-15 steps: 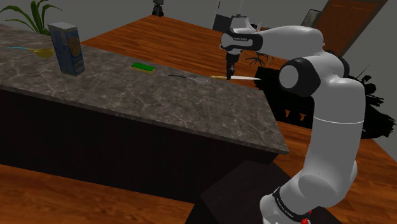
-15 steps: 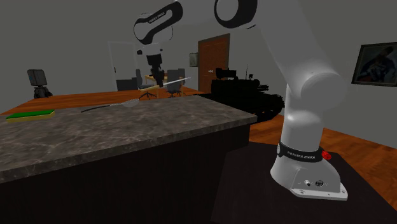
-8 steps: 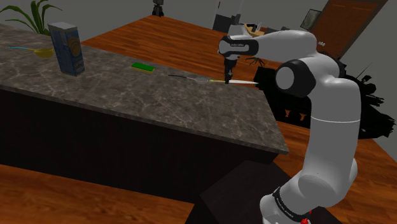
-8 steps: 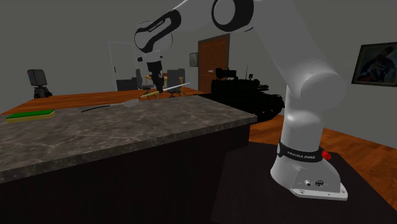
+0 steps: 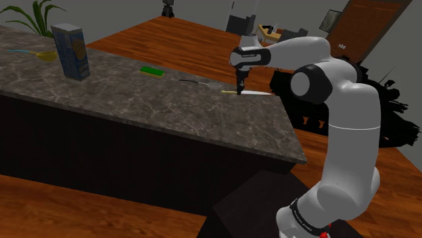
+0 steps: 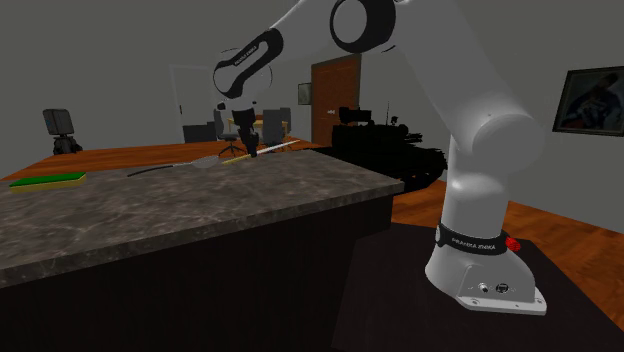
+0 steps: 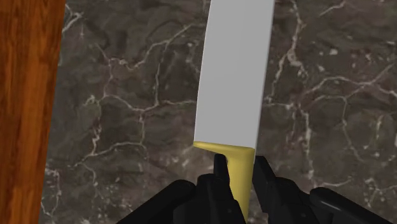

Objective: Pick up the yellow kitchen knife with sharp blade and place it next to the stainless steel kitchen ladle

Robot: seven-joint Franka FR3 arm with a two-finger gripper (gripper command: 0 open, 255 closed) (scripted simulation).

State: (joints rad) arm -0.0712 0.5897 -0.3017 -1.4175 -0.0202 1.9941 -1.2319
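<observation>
Centrally, the claw (image 7: 240, 167) is closed upon the yellow handle of the knife (image 7: 232, 70), whose broad pale blade lies flat-side up over the dark marbled surface (image 7: 127, 114). Shoulder view: the claw points down near the surface's far edge, with the blade extending toward three o'clock. The ladle (image 5: 200, 82) lies near at nine o'clock, and a flat green pad (image 5: 151, 70) farther off at ten o'clock.

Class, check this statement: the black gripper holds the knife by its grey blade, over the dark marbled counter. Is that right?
Not quite. The gripper clasps the knife by its yellow handle, not by the blade, as the wrist view shows. The rest stands: it is over the dark marbled counter.
</observation>
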